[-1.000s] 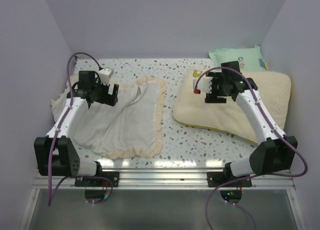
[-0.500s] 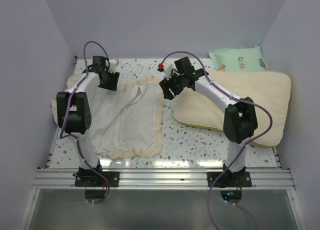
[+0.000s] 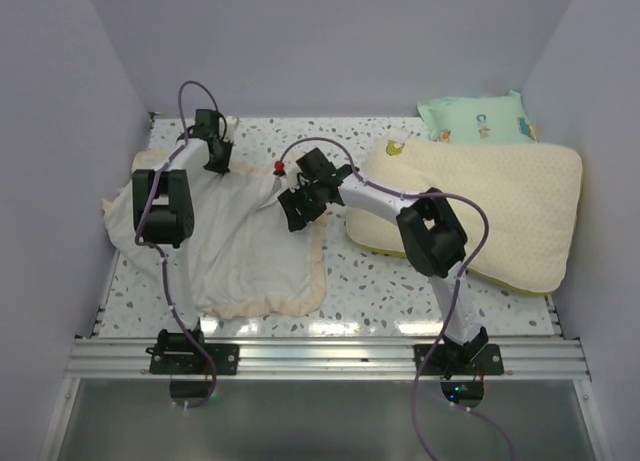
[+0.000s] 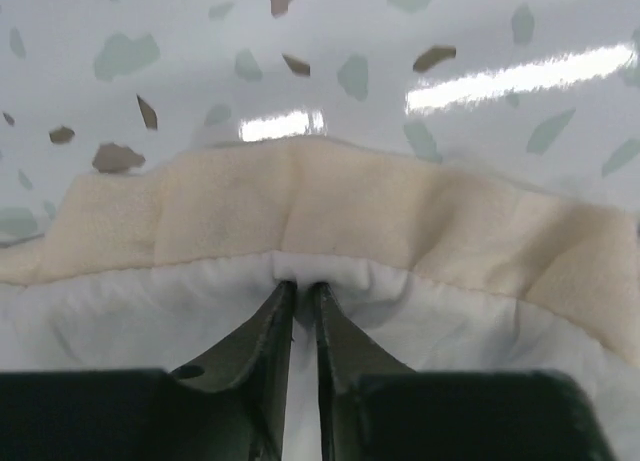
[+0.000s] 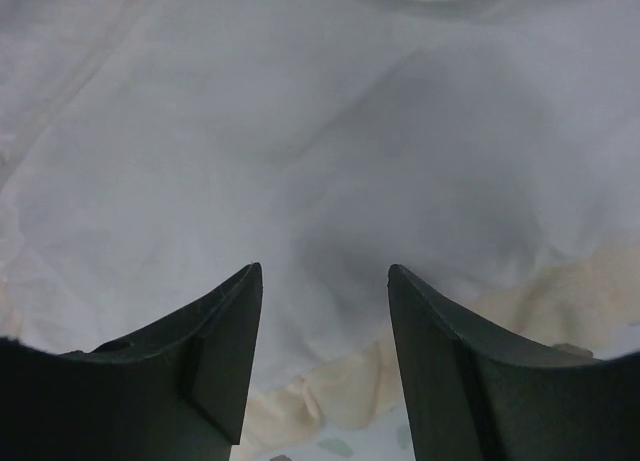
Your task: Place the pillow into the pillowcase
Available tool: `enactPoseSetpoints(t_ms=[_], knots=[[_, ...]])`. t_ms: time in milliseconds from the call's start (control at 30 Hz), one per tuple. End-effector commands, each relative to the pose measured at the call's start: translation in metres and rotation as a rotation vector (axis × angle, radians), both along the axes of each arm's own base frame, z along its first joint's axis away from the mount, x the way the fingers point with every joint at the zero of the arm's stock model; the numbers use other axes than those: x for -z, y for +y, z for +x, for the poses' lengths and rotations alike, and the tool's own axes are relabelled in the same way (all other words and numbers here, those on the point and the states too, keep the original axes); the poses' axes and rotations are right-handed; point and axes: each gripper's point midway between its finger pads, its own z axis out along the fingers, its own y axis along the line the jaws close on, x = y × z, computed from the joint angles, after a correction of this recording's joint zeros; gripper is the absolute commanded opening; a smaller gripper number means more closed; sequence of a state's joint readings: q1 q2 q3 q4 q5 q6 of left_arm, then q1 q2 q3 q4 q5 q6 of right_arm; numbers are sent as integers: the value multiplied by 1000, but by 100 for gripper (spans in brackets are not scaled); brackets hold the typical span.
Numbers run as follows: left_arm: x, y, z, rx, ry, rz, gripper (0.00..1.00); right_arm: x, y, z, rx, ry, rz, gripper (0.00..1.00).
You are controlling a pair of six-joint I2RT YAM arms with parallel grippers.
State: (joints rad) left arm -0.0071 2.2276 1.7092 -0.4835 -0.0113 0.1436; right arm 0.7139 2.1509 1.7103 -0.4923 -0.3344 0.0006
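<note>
Pillowcase hem pinched in left tool, right tool spread over it

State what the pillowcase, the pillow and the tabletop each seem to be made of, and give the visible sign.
The pillowcase looks like soft, limp cloth: it wrinkles and drapes, and its cream trim looks fleecy. The pillow seems padded matte fabric with a fine dotted, probably quilted, texture. The tabletop is hard, glossy and speckled, perhaps terrazzo-look laminate: it mirrors the lights.
</note>
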Motion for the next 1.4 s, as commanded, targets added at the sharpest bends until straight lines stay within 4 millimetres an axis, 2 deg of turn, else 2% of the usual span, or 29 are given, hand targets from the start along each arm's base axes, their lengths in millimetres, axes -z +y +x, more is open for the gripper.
enactPoseSetpoints(t_ms=[0, 33, 67, 100, 133, 167, 233, 300, 333, 400, 467, 533, 600, 633, 700, 733, 767, 800, 833, 867, 933, 967, 1000, 1033, 1133, 1200, 1233, 1367], knots=[[11, -8, 29, 19, -38, -50, 15, 40, -16, 3, 76, 66, -77, 56], [13, -8, 34, 19, -49, -52, 12, 47, -20, 3, 69, 63, -103, 56], [6, -8, 44, 17, -79, -54, 5, 57, -25, 4, 77, 67, -140, 53], [4, -7, 51, 5, -101, -49, 4, 65, -38, 1, 84, 73, -208, 52], [0, -4, 56, -7, -119, -40, 3, 65, -43, 5, 101, 70, -238, 52], [-12, -1, 66, -18, -158, -32, 0, 70, -52, 6, 87, 57, -290, 52], [-30, 6, 79, -59, -228, -14, 0, 76, -74, 8, 106, 53, -383, 49], [-49, 10, 87, -87, -280, 1, 6, 70, -88, 9, 112, 53, -415, 49], [-60, 26, 90, -113, -301, 6, 9, 69, -98, 11, 121, 37, -450, 48], [-79, 33, 89, -122, -321, 31, 20, 58, -109, 12, 115, 13, -475, 48], [-92, 40, 85, -115, -329, 43, 35, 50, -116, 8, 106, 10, -486, 48], [-114, 40, 73, -79, -329, 56, 38, 34, -120, 3, 93, -15, -475, 48], [-126, 35, 57, -21, -322, 58, 50, 23, -117, -5, 70, 1, -441, 47], [-137, 19, 37, 54, -321, 4, 55, 8, -112, -5, 61, -15, -404, 47], [-144, 2, 13, 133, -314, -21, 61, -9, -99, -11, 41, -3, -321, 48], [-147, -14, -10, 187, -304, -58, 63, -18, -92, -10, 55, -14, -281, 48], [-147, -22, -23, 211, -293, -80, 64, -32, -87, -10, 65, -28, -238, 48], [-146, -29, -36, 238, -280, -106, 64, -40, -78, -13, 56, -16, -192, 48], [-141, -41, -59, 265, -257, -155, 64, -49, -66, -16, 58, 6, -119, 48], [-137, -44, -70, 270, -243, -179, 64, -56, -60, -17, 67, 11, -86, 48], [-124, -72, -99, 320, -198, -243, 63, -63, -44, -21, 82, 52, -7, 47], [-118, -77, -107, 325, -180, -258, 61, -63, -42, -21, 91, 61, 4, 47], [-112, -84, -114, 327, -161, -277, 61, -58, -39, -24, 87, 80, 1, 47], [-98, -94, -127, 345, -121, -289, 59, -55, -38, -26, 86, 100, 6, 46], [-75, -113, -147, 376, -58, -294, 57, -41, -39, -32, 90, 132, -1, 45], [-67, -121, -151, 389, -55, -289, 54, -31, -40, -35, 93, 148, -1, 44], [-57, -128, -156, 400, -32, -271, 53, -22, -42, -38, 93, 157, -8, 43], [-33, -134, -159, 388, 20, -221, 43, 6, -49, -44, 99, 193, -49, 42]])
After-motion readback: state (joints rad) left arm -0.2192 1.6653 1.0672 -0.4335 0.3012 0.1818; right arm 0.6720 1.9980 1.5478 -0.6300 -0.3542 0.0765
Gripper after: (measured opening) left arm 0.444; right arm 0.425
